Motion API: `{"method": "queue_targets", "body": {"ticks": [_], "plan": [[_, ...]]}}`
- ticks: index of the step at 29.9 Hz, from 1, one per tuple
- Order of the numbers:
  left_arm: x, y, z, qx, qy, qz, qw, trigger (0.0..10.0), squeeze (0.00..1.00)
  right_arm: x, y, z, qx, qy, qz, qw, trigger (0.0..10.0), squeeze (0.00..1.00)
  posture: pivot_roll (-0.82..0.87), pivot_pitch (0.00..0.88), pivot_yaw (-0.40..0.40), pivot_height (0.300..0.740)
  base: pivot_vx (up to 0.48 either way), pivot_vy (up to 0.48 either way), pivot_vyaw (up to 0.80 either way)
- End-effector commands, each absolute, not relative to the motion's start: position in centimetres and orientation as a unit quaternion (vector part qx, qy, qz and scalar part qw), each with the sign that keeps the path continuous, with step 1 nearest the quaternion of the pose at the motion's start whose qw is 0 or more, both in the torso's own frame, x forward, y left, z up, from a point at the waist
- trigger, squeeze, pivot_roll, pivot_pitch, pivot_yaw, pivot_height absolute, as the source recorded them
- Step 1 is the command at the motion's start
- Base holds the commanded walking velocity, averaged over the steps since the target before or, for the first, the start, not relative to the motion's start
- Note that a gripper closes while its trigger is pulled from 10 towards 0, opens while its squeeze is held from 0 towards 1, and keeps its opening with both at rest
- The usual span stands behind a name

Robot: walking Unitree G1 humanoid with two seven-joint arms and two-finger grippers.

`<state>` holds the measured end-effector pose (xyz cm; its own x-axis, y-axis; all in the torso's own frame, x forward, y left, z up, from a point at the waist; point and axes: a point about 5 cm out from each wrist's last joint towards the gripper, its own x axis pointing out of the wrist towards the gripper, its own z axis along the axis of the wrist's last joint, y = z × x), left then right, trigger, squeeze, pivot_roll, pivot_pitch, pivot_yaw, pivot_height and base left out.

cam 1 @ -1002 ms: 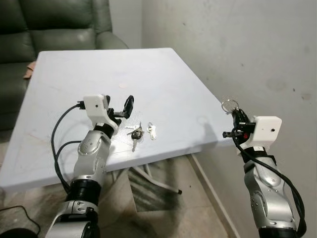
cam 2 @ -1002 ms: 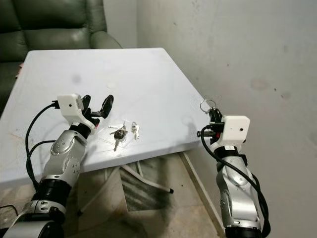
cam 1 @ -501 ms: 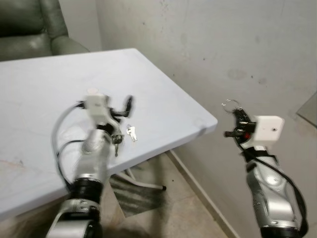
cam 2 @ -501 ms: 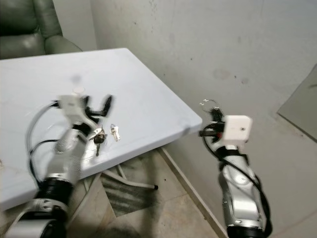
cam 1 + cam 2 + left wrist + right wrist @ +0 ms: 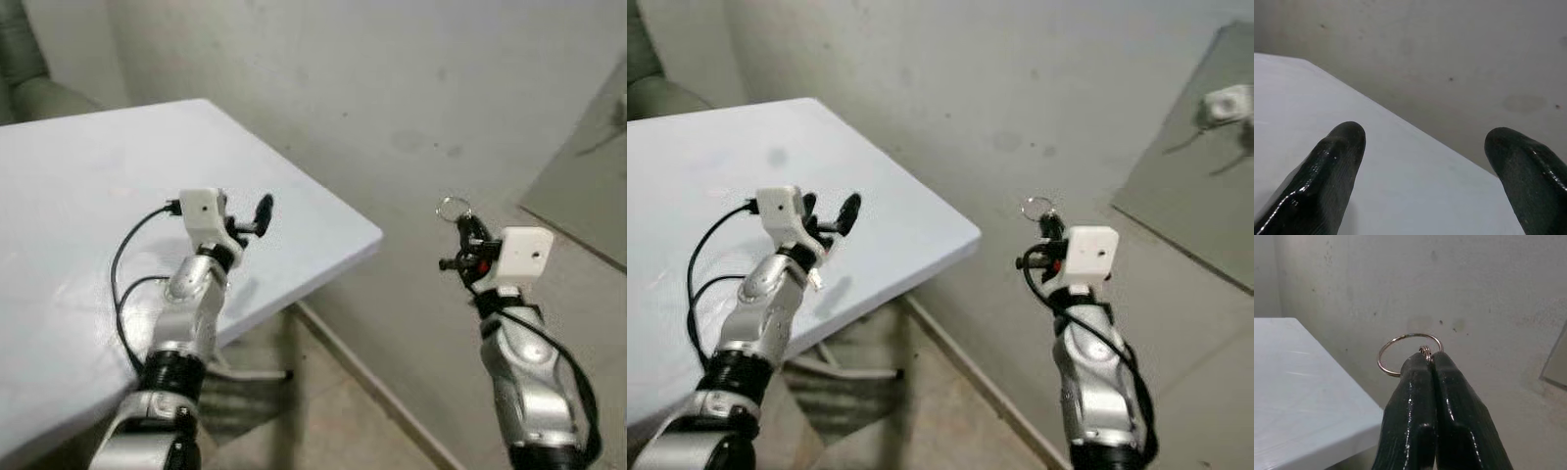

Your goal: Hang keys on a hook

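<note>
Here the left pincer [image 5: 257, 217] hangs above the near corner of the white surface [image 5: 88, 186], its two black fingers [image 5: 1327, 181] spread wide with nothing between them. The fingers look rubbery and faintly ribbed, with rounded, glossy tips. Under them the surface is smooth, matte and pale, and its straight edge runs to a rounded corner ahead of the pincer. Beyond that edge stands a grey wall [image 5: 323, 78], rough plaster flecked with small dark spots.

Well apart to the right, off the surface and in front of the wall, the right pincer [image 5: 466, 227] is raised with its fingers [image 5: 1420, 421] pressed tight together. They pinch a key ring [image 5: 1409, 354] at their very tips. The ring is a thin loop of shiny wire, round and doubled where the coil overlaps, and that doubled part is what the tips grip. It lies tilted, nearly flat, ahead of the pincer, sticking out past the fingertips, its flat open face at a slant to the wrist camera. Whether any keys hang from it cannot be made out.
</note>
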<state>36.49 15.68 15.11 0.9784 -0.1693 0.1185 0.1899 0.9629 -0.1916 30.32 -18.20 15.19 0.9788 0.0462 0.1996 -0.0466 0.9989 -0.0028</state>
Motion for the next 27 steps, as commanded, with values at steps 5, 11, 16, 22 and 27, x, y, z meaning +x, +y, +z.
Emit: {"method": "queue_targets", "body": {"ticks": [5, 11, 16, 22, 27], "plan": [[36.7, 14.8, 15.6, -0.102, -0.05, -0.101, 0.988, 10.0, 0.0, 30.4, -18.9, 15.6, -0.004, -0.103, 0.01, 0.995, 10.0, 0.0, 0.01, 0.0, -0.055, 0.74, 0.0, 0.0, -0.68], [36.6, 14.8, 15.5, -0.101, -0.046, -0.101, 0.989, 10.0, 0.0, 30.4, -18.9, 15.5, -0.006, -0.097, 0.006, 0.995, 10.0, 0.0, 0.01, 0.0, -0.053, 0.74, 0.0, 0.0, -0.66], [36.3, 14.5, 15.3, -0.103, -0.041, -0.11, 0.988, 10.0, 0.0, 30.2, -19.3, 15.2, -0.022, -0.095, -0.005, 0.995, 10.0, 0.0, 0.01, 0.0, -0.052, 0.74, 0.0, 0.0, 0.0], [35.7, 13.3, 15.3, -0.099, -0.039, -0.152, 0.983, 10.0, 0.0, 30.0, -19.2, 15.1, -0.02, -0.094, -0.003, 0.995, 10.0, 0.0, 0.01, 0.0, -0.05, 0.74, 0.0, 0.0, 0.0], [35.3, 12.6, 15.5, -0.096, -0.044, -0.176, 0.979, 10.0, 0.0, 29.9, -19.0, 15.1, -0.02, -0.094, -0.002, 0.995, 10.0, 0.0, 0.01, 0.0, -0.048, 0.74, 0.0, 0.0, 0.0]]}}
